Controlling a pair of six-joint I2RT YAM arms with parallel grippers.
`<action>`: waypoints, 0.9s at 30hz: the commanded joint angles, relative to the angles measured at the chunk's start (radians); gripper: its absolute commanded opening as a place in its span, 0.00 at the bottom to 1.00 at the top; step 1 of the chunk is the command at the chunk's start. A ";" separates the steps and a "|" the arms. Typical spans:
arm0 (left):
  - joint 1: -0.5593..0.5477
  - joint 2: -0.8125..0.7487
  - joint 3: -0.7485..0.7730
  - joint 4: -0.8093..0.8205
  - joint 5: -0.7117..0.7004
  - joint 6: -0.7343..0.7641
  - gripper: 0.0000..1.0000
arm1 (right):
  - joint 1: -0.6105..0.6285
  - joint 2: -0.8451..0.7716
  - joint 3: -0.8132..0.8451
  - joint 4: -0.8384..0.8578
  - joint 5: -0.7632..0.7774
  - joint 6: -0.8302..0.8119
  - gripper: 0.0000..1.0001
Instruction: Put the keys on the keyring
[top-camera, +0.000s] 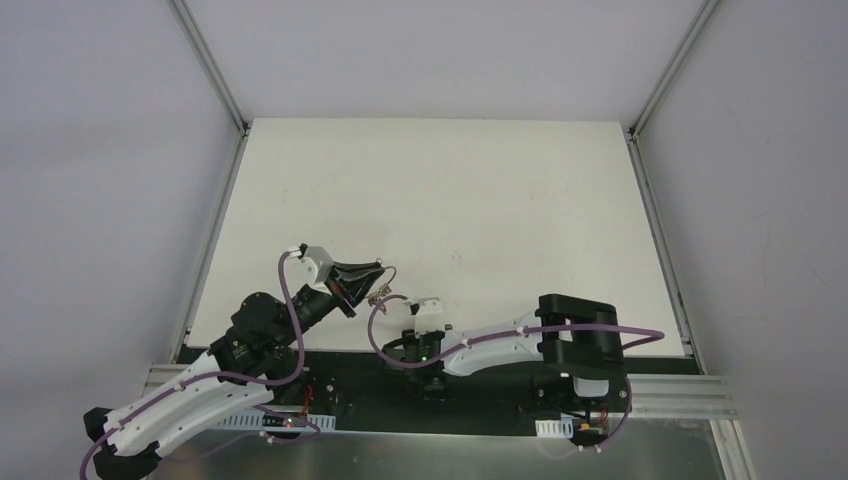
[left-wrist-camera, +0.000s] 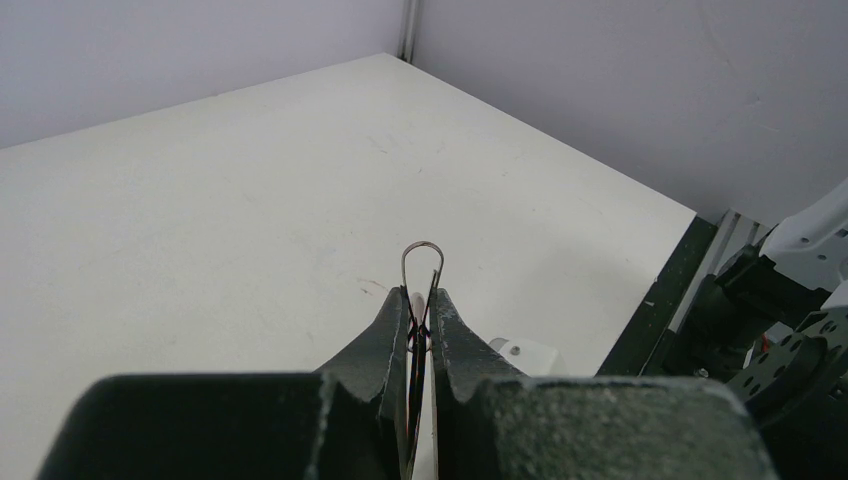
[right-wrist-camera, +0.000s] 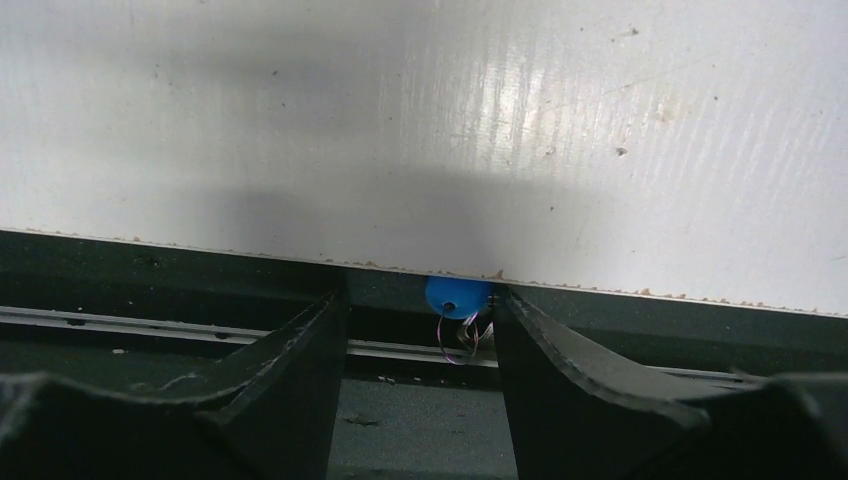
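My left gripper (top-camera: 372, 272) is held above the table's near left part and is shut on the keyring (top-camera: 381, 290). In the left wrist view the fingertips (left-wrist-camera: 395, 325) pinch the thin silver ring (left-wrist-camera: 423, 258), and its loop sticks out past them. My right gripper (top-camera: 425, 345) is at the table's near edge, pointing down, and is open (right-wrist-camera: 418, 298). The key's blue plastic head (right-wrist-camera: 456, 296) juts over the table edge between the jaws, close beside the right finger (right-wrist-camera: 540, 340). A small wire loop (right-wrist-camera: 458, 338) hangs from its hole. The red-headed key is out of view.
The white table (top-camera: 440, 200) is walled by grey panels at the back and sides. A black strip and metal rail (right-wrist-camera: 200, 325) run just below the near edge. The right arm's links (left-wrist-camera: 770, 300) lie to the right of my left gripper.
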 joint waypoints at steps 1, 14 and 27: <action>-0.013 0.008 0.013 0.050 -0.022 -0.006 0.00 | 0.013 -0.015 -0.043 -0.082 -0.010 0.066 0.58; -0.013 0.024 0.012 0.057 -0.017 -0.008 0.00 | 0.028 -0.023 -0.099 -0.078 -0.029 0.118 0.56; -0.013 0.037 0.013 0.062 -0.019 -0.005 0.00 | 0.013 -0.041 -0.204 0.096 -0.101 0.076 0.00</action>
